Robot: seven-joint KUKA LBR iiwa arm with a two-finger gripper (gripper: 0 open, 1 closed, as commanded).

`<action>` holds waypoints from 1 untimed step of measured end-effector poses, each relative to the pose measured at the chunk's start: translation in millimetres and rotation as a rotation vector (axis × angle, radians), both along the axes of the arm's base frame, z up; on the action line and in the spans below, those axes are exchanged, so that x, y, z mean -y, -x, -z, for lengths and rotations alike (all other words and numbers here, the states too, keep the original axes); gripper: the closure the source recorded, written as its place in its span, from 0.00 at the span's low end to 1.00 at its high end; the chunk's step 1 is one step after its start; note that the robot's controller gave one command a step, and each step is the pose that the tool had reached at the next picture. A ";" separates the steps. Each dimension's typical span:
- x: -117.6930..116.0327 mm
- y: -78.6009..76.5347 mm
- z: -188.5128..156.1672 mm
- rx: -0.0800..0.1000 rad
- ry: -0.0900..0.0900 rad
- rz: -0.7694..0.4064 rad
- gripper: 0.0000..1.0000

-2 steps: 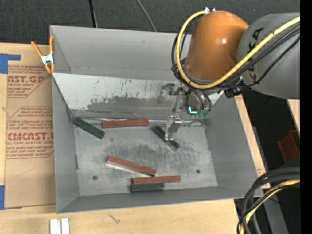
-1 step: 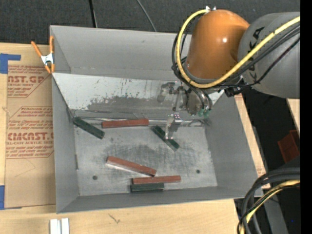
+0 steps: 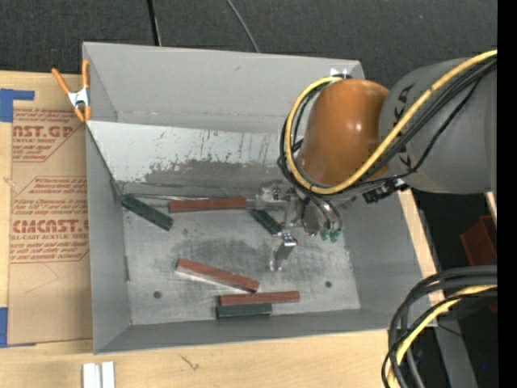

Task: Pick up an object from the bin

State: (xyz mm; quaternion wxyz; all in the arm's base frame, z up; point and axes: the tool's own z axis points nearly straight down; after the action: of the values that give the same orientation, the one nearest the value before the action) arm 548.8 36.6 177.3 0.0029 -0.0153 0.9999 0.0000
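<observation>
My gripper [image 3: 283,249] hangs low over the right middle of the bin floor, under the arm's orange cover. Just left of it and a little further back lies a short dark green bar [image 3: 263,221], slanted, its right end close to the gripper. A long reddish-brown bar [image 3: 208,205] lies flat along the back, left of the green one. Nearer the front, a reddish-brown bar with a pale edge [image 3: 216,275] lies slanted, to the gripper's lower left. Nothing shows in the gripper's grasp.
At the front, another reddish-brown bar [image 3: 258,298] rests against a dark green bar [image 3: 242,310]. A further dark green bar [image 3: 147,212] lies at the left by the sloping wall. The arm's bulk covers the bin's right back corner.
</observation>
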 end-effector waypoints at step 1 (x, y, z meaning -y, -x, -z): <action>-25.9 53.2 25.3 -0.009 -0.001 0.020 0.00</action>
State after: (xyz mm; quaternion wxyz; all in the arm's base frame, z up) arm 495.7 62.4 152.0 -0.0016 -0.0053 1.0000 0.0004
